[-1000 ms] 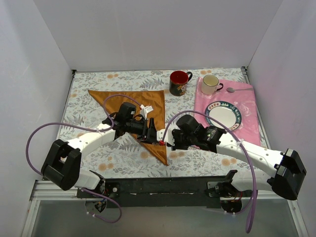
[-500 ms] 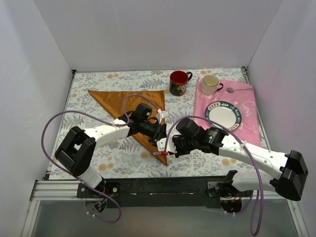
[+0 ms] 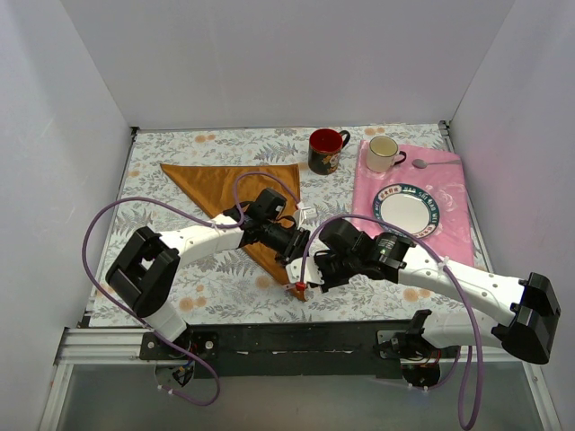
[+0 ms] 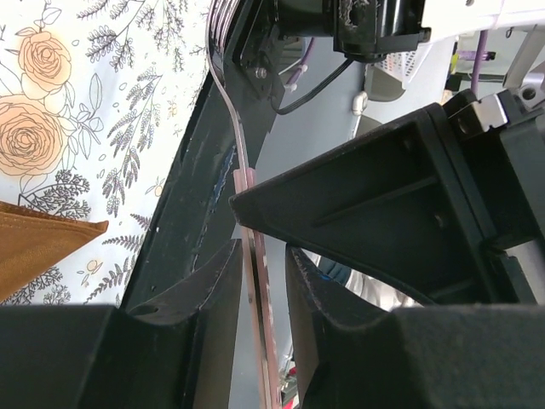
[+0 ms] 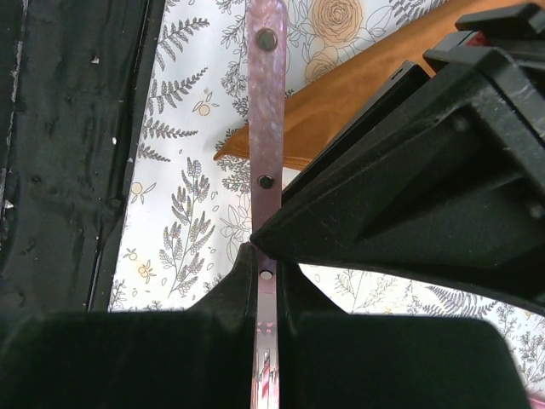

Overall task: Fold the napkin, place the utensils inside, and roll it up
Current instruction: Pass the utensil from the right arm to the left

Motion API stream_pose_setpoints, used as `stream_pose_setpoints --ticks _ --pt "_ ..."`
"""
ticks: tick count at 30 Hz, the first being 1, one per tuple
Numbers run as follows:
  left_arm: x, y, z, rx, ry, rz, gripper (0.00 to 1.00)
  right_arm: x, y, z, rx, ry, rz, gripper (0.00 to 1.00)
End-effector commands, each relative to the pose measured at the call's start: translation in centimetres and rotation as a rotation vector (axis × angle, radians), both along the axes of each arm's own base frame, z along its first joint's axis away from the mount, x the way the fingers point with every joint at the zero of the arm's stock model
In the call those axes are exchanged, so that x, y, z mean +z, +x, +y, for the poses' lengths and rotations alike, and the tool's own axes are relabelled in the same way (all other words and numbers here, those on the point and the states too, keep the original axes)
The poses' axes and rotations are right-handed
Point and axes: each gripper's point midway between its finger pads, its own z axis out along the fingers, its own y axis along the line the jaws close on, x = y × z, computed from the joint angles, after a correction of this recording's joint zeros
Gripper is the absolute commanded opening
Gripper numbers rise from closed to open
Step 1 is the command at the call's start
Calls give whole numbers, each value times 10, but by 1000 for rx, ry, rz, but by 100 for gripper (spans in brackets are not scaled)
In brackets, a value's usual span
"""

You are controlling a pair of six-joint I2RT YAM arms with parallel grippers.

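Plain white walls (image 3: 269, 63) close in the tabletop (image 3: 225, 289) on the far, left and right sides. A leafy floral print covers it. A black bar (image 3: 296, 338) runs along its near edge, under even light.

A plain rust-orange cloth napkin (image 3: 220, 184) lies flat on the floral surface. It is folded into a triangle, with its long edge running diagonally from the far left and one point toward the near edge. A slim fork (image 5: 266, 102) with metal tines and a pinkish riveted handle is clamped in the right end effector (image 5: 266, 256), over the napkin's near tip.
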Motion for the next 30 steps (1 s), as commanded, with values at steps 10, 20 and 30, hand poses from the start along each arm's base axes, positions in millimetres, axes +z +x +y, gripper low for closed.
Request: stream_pose_setpoints --ticks 10,20,30 --pt "8 -14 2 -56 -26 -41 15 32 3 10 9 100 -53 1" --pt "10 2 -1 29 11 -97 0 50 39 17 -242 167 -120 39" --pt "26 110 75 722 144 -223 0 166 115 -56 -1112 687 -246 87"
